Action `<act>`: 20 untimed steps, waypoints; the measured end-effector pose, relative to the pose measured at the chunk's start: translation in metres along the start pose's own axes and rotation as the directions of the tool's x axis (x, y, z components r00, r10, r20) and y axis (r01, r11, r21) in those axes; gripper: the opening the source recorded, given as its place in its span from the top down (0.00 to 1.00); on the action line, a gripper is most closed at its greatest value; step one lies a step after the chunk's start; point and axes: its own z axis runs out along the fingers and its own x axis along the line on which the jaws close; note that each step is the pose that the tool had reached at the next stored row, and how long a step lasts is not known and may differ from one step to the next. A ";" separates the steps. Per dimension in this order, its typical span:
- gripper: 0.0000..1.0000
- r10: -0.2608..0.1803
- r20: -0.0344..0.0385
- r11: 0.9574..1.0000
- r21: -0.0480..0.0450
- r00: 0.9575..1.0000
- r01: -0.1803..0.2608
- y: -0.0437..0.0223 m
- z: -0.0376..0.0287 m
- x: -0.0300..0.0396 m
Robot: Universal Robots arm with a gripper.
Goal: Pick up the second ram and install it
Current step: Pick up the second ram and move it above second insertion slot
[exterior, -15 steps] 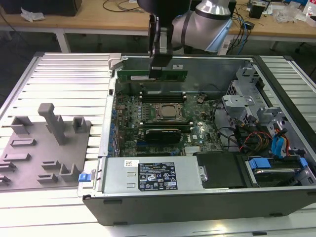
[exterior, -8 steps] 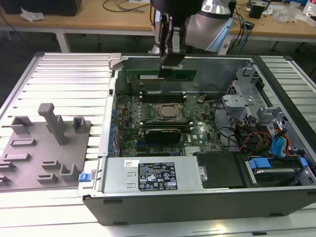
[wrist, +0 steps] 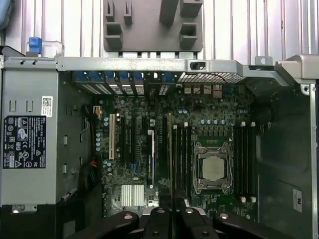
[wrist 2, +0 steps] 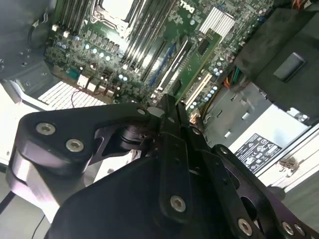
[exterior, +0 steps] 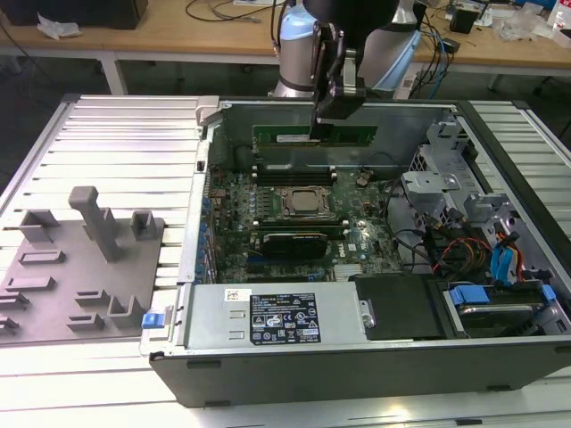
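Note:
In the exterior view the second ram [exterior: 294,135], a long thin green stick, hangs level over the far part of the open computer case [exterior: 178,357]. My gripper [exterior: 323,123] is shut on its top edge near the middle. It hovers above the black memory slots [exterior: 294,169] behind the silver CPU socket [exterior: 303,203], apart from them. In the first wrist view the fingers [wrist: 158,221] close on the stick seen edge-on [wrist: 172,164], beside the slots left of the CPU socket [wrist: 213,168]. In the second wrist view the black fingers [wrist 2: 174,149] are pressed together over the motherboard [wrist 2: 164,55].
A black block-shaped card [exterior: 294,242] lies just in front of the socket. The power supply [exterior: 277,316] fills the case's near side, with drive cages and cables [exterior: 482,232] at the exterior view's right. A grey fixture tray [exterior: 80,259] sits on the slatted table at the exterior view's left.

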 end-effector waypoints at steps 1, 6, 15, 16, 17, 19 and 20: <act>0.87 0.000 0.000 1.000 0.000 1.000 0.000 -0.0016 0.0000 -0.0001; 0.87 0.000 0.000 1.000 0.000 1.000 0.000 -0.0101 0.0000 -0.0003; 0.87 0.000 -0.001 1.000 0.000 1.000 0.000 -0.0116 0.0024 -0.0003; 0.87 0.000 -0.001 1.000 0.000 1.000 0.000 -0.0120 0.0034 -0.0003; 0.87 0.000 -0.001 1.000 -0.001 1.000 0.000 -0.0128 0.0052 -0.0004; 0.87 0.000 -0.001 1.000 -0.001 1.000 0.000 -0.0141 0.0078 -0.0004; 0.87 0.000 -0.001 1.000 -0.001 1.000 0.000 -0.0147 0.0088 -0.0005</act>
